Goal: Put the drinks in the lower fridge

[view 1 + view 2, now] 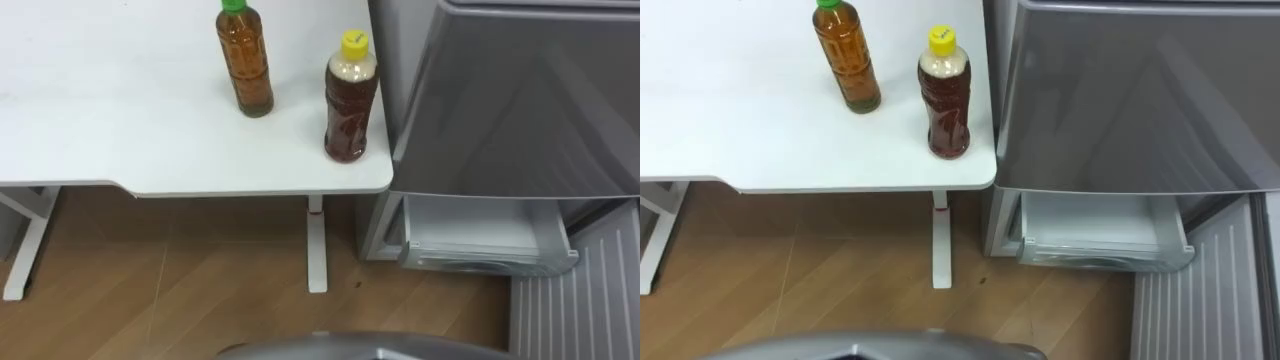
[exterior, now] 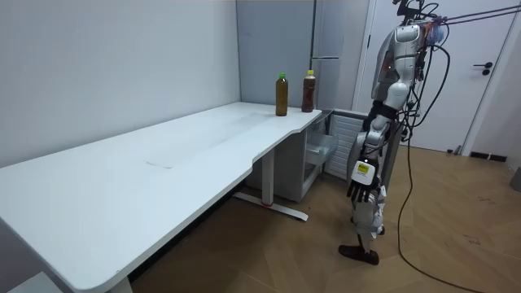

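Observation:
Two drink bottles stand near the right end of the white table (image 1: 120,120). One holds amber tea under a green cap (image 1: 246,60). The other holds dark red-brown drink under a yellow cap (image 1: 351,100) and stands close to the table's corner beside the grey fridge (image 1: 520,100). Below, the fridge's lower white drawer (image 1: 480,235) is pulled out and looks empty. In the room view I stand upright on the wooden floor a step from the table's end, my left hand (image 2: 364,191) hanging at my thigh with relaxed fingers, holding nothing.
The lower fridge door (image 1: 590,290) hangs open at the right, its ribbed inner side facing me. A white table leg (image 1: 317,245) stands just left of the fridge. A white door (image 2: 488,77) is behind me in the room view.

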Available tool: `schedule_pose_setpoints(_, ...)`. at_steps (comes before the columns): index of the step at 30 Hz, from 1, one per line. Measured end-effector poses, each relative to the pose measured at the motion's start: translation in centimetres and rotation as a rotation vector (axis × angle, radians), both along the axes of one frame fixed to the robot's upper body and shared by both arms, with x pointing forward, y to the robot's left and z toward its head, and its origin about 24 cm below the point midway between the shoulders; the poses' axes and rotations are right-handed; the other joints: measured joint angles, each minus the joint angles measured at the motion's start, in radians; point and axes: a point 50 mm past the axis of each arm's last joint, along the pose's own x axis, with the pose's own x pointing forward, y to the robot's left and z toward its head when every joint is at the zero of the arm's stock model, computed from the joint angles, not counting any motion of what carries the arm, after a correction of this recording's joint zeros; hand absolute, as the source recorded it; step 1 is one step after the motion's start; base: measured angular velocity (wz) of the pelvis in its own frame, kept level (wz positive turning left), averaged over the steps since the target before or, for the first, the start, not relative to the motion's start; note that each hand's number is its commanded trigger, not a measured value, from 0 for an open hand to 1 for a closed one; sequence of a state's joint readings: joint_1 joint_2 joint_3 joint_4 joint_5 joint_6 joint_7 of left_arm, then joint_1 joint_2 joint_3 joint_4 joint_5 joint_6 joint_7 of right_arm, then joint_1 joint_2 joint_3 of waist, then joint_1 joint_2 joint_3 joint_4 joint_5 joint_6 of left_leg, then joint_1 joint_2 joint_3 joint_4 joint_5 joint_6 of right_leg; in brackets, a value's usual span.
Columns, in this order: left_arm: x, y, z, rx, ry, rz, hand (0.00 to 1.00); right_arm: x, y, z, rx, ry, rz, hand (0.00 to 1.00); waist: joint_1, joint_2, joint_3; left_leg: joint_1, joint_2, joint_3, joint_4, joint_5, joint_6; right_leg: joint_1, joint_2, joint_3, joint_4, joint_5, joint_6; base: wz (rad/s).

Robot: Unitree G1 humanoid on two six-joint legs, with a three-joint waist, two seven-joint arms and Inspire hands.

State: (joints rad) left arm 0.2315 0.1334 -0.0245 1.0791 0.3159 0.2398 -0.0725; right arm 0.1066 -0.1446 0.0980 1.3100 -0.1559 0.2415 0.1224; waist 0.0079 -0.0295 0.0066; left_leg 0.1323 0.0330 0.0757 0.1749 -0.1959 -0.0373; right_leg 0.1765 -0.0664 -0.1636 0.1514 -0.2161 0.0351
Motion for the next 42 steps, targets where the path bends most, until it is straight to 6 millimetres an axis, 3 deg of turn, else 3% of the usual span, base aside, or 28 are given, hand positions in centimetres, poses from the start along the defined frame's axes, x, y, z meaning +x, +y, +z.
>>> schedule_pose_setpoints(32, -0.01, 0.09, 0.02, 0.016, -0.004, 0.003, 0.00, -0.19, -0.07, 0.01, -0.011, 0.006, -0.009, 0.00, -0.003, 0.017, -0.0022, 0.001, -0.002, -0.010, 0.006, -0.004, 0.003, 0.014, 0.000, -0.002, 0.000, -0.001, 0.001, 0.00)
schedule_pose_setpoints(42, -0.10, 0.35, 0.06, 0.059, -0.051, 0.185, 0.00, -0.52, -0.17, 0.03, -0.015, 0.016, -0.024, 0.00, -0.004, 0.024, -0.0057, -0.001, -0.004, -0.012, 0.016, -0.008, 0.004, 0.018, -0.001, -0.002, 0.001, -0.001, 0.001, 0.00)
